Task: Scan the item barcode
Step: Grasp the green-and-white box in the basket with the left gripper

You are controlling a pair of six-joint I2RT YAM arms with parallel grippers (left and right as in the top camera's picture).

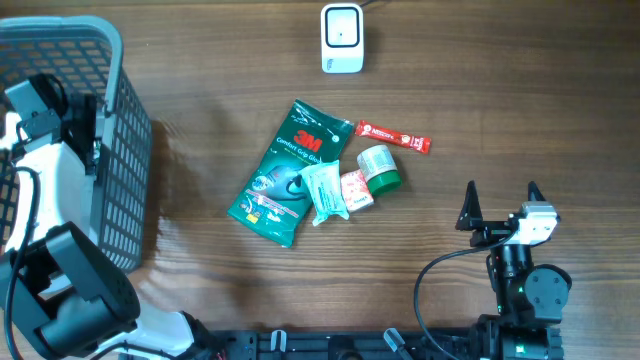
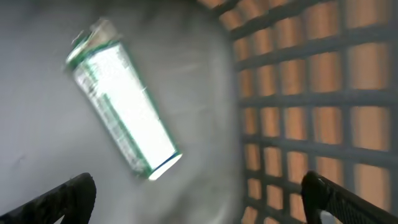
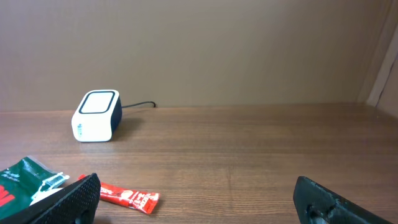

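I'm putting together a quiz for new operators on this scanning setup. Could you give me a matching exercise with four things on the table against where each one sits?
Things:
1. white scanner
2. red sachet
3. green 3M pouch
4. grey basket

Places, as seen from overhead:
A. at the left edge of the view
B. middle of the table, small packets overlapping its right side
C. at the top of the view, cable running off
D. just right of the pouch's upper end

Pairs: 1-C, 2-D, 3-B, 4-A.

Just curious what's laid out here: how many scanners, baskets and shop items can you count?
Scanner: 1
Basket: 1
On table: 5 (glove pack, white packet, small box, tub, red sachet)
Packet in basket: 1
Total: 8
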